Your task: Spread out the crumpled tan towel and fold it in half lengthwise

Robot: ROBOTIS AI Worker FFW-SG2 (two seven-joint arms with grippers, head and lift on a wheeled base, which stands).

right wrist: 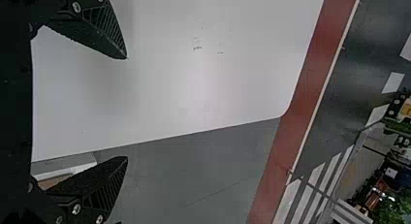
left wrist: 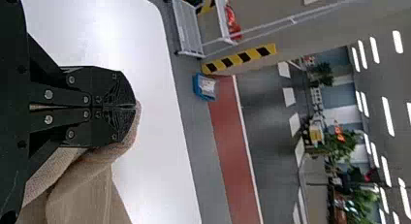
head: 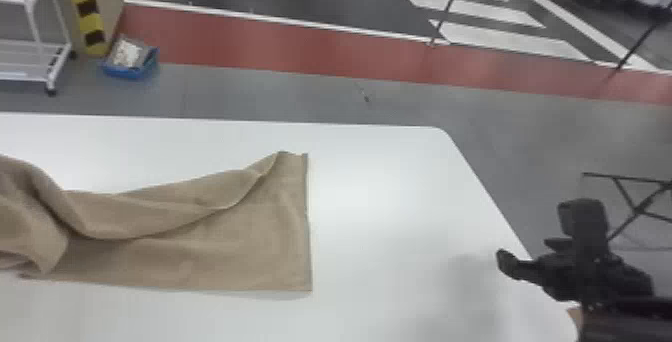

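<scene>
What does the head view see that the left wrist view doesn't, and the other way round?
Head view: the right gripper, open by the table's right edge, and the towel's straight right end.

Left wrist view: the left gripper, closed with towel at its tips, plus ceiling lights and green plants.

Both: tan towel, white table, blue bin, yellow-and-black stripes.

Beyond the white tabletop (head: 380,181), a wheeled rack (head: 25,61) stands left of yellow-and-black striping (head: 90,24), a blue bin (head: 125,72) sits on grey floor (head: 250,91) near its foot, and a red floor band (head: 280,46) runs before white crossing stripes (head: 505,37), with green plants (left wrist: 341,146) farther off
</scene>
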